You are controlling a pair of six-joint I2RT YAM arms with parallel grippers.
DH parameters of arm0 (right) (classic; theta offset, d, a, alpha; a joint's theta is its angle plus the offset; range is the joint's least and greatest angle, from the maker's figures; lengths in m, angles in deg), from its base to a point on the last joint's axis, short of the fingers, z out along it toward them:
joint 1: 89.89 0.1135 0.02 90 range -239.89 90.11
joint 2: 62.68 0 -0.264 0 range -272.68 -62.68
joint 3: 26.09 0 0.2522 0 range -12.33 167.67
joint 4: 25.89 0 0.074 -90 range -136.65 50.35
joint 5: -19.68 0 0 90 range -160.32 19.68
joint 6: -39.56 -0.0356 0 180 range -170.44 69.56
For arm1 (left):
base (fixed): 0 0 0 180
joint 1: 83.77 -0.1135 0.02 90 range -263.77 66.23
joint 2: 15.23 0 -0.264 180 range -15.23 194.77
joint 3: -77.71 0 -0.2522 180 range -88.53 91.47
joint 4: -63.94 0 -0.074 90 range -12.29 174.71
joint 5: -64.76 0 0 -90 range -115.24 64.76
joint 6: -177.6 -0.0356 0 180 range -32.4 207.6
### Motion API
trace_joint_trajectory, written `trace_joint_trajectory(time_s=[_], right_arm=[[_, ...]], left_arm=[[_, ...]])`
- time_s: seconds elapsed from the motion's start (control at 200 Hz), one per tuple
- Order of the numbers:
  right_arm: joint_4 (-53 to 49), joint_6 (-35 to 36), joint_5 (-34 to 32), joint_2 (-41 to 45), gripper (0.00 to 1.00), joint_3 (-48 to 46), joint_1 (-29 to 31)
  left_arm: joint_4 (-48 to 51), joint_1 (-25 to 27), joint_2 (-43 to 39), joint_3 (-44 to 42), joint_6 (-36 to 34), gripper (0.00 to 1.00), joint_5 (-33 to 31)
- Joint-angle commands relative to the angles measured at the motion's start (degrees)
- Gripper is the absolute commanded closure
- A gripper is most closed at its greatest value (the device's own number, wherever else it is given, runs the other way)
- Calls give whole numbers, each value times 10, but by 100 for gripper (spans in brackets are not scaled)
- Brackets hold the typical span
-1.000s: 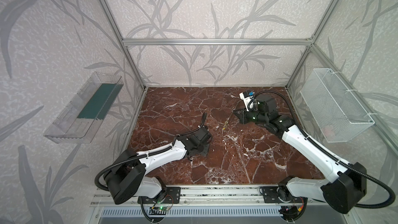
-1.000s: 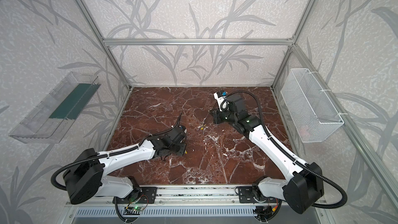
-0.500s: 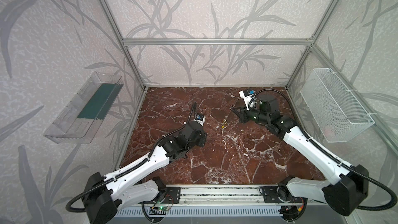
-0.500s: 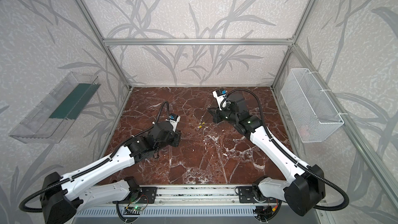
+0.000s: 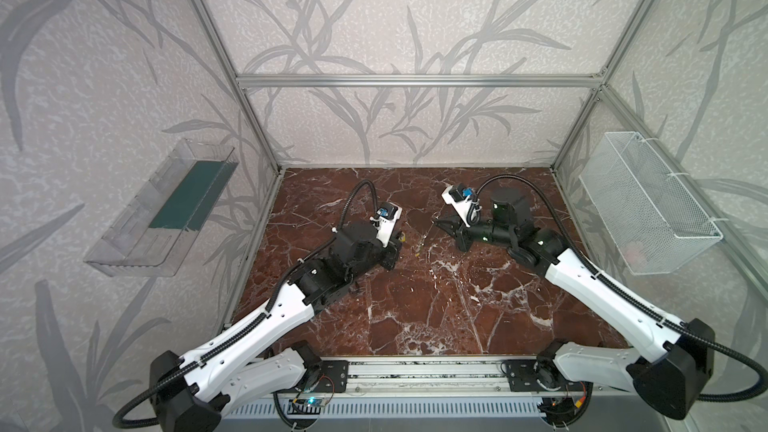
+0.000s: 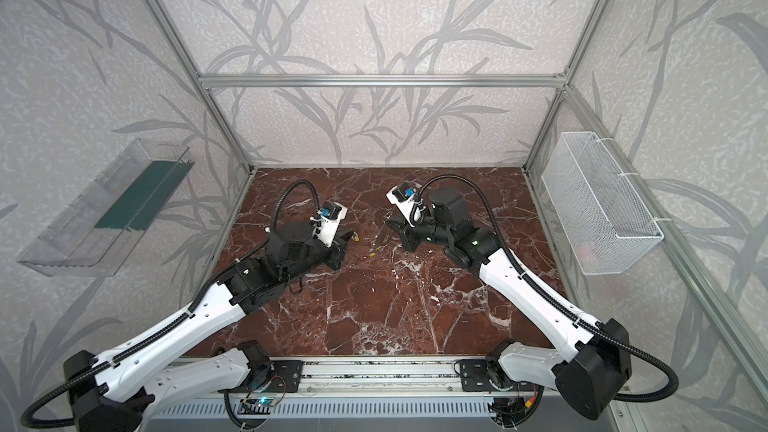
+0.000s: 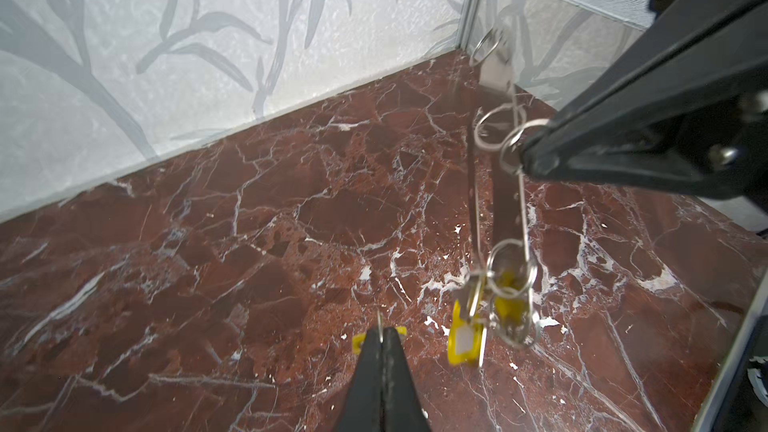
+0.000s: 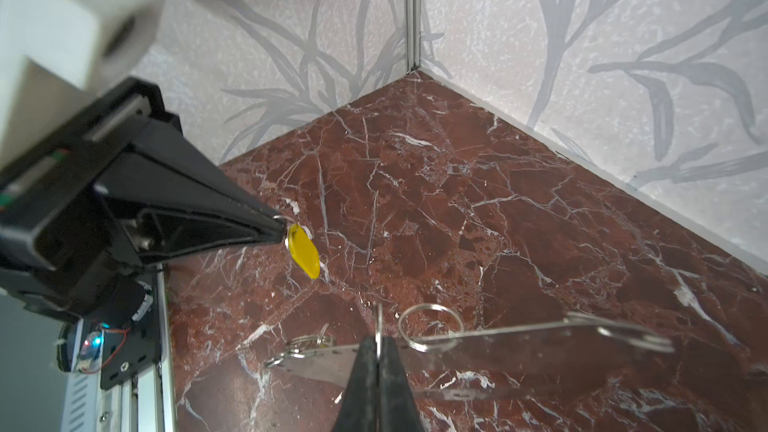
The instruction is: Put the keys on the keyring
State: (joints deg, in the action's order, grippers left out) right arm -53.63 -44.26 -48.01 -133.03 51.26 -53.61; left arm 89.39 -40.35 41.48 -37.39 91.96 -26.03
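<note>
Threading looks to be the step in hand. In both top views, the two jaws face each other over the worktop (image 5: pixel 415 305). Left wrist: left jaws pinch a key (image 7: pixel 358 342) beside the keyring (image 7: pixel 505 201), which hangs from the right jaws' grip. Right wrist: key (image 8: pixel 303 249) near keyring (image 8: pixel 498 347); next probably comes fine alignment.

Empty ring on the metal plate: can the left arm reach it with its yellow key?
Probably yes. The left gripper pinches the yellow key close by, with only open air between it and the empty ring. The right gripper holds the keyring plate by a neighbouring ring.
</note>
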Motion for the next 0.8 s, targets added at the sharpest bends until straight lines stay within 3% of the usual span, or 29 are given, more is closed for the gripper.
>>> trace_joint_trajectory(time_s=[0.0, 0.26, 0.795], right_arm=[[-42, 62, -57, 5, 100, 37, 18], [-56, 93, -102, 3, 100, 42, 55], [-29, 108, -68, 9, 100, 24, 71]], left_arm=[[-54, -3, -18, -16, -49, 100, 55], [-47, -4, 0, 0, -51, 100, 99], [-34, -6, 19, 18, -76, 100, 123]])
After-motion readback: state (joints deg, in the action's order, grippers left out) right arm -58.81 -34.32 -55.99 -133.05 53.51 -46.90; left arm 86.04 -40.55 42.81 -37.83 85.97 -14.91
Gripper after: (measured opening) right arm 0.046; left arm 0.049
